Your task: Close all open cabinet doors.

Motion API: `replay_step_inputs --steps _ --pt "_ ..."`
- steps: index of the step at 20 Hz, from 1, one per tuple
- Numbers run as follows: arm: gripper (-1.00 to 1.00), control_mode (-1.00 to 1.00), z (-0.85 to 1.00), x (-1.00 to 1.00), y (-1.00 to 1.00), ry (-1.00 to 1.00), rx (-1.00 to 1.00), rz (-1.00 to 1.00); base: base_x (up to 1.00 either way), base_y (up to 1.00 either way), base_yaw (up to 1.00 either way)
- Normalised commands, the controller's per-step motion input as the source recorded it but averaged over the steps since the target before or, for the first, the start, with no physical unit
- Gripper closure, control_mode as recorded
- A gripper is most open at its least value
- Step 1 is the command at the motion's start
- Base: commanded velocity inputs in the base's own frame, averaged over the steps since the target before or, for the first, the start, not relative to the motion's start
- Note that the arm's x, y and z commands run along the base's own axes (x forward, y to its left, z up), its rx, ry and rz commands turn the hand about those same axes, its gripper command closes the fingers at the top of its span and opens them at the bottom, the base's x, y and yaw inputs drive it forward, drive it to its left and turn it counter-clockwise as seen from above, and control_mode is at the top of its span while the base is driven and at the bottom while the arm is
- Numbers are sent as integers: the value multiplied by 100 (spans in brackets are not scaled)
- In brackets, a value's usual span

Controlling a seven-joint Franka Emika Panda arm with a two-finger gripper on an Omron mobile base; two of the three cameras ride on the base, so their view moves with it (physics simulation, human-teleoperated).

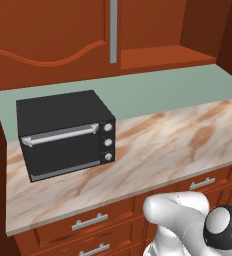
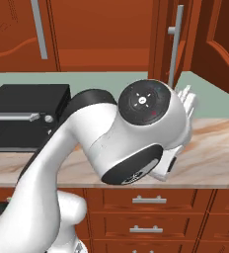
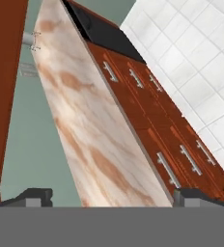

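With the pincer (image 3: 111, 195) fingers apart beside the open cabinet door (image 2: 220, 44), a skewed push risked glancing off its edge.

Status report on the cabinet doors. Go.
Gripper open, holding nothing, above the counter. Right door swung open, shelf exposed; left door closed. Oven sits left, clear of the doors.

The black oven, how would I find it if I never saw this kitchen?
Look for the long marble counter below the reddish-brown wall cabinet doors. The black oven sits on the counter's left part, against the pale green wall. It is the only black box there, with a grey bar handle and three round knobs.
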Motion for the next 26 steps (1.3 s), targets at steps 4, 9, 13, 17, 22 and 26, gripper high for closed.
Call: replay_step_inputs --steps 4,9,13,17,22,26 --pt "-100 -100 0 55 -20 -1 11 10 0 0 0" --pt "-100 -100 0 50 -15 -8 12 23 0 0 0" --pt "-100 -100 0 45 -13 -13 12 27 0 0 0" --pt "-100 -100 0 38 -9 -14 9 23 0 0 0" --pt "-100 -100 3 31 0 -16 2 19 0 0 0" --pt "-100 -100 13 24 5 -15 0 14 0 0 0"
